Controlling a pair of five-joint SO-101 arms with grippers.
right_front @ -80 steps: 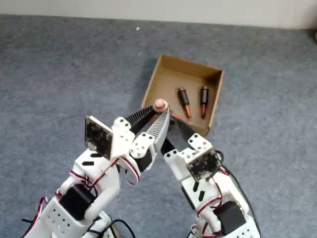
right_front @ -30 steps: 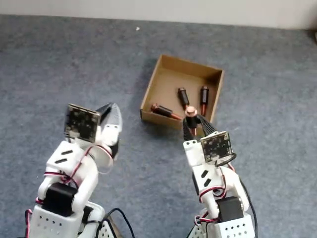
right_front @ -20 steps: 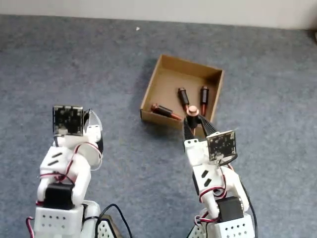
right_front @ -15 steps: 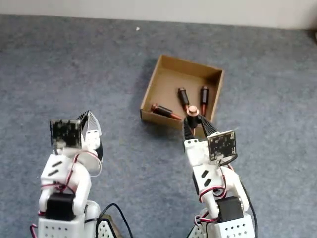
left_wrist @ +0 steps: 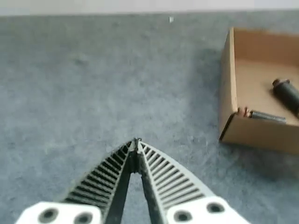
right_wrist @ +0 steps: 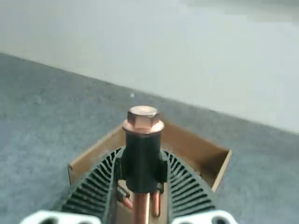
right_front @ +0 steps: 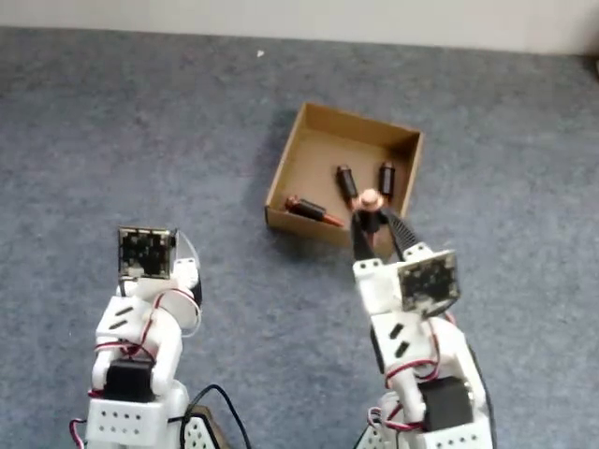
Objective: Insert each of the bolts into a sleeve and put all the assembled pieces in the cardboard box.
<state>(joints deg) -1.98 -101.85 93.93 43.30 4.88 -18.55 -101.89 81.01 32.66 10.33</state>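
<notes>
Right gripper (right_wrist: 140, 161) clamps sleeved bolt (right_wrist: 142, 140) — shaft's lower end cut off.

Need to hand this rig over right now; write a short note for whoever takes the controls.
Left claw: shut, empty, over the carpet, to the left of the cardboard box.
Right claw: shut on an assembled bolt-and-sleeve, held upright with the bolt head up, at the box's near wall.
Done: three assembled pieces lie in the box.
Left: probably just carry the held piece over the box and release it.
</notes>
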